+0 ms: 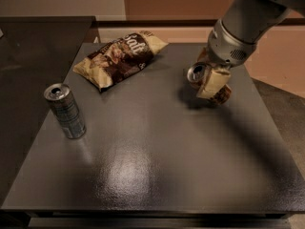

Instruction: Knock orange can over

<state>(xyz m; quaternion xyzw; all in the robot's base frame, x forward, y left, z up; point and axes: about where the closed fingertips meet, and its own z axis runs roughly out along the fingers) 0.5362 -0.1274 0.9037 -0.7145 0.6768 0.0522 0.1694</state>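
The orange can (196,73) is near the back right of the dark table (162,171). It is tilted, with its silver top facing left and toward the camera and its orange-brown base (223,95) lower right. My gripper (212,82) is right at the can and covers the middle of its body, with the grey arm (243,25) reaching in from the upper right. The can's lettering is hidden.
A slim silver-blue can (66,111) stands upright near the table's left edge. A brown and cream snack bag (120,57) lies at the back left. A dark counter (38,39) adjoins the table on the left.
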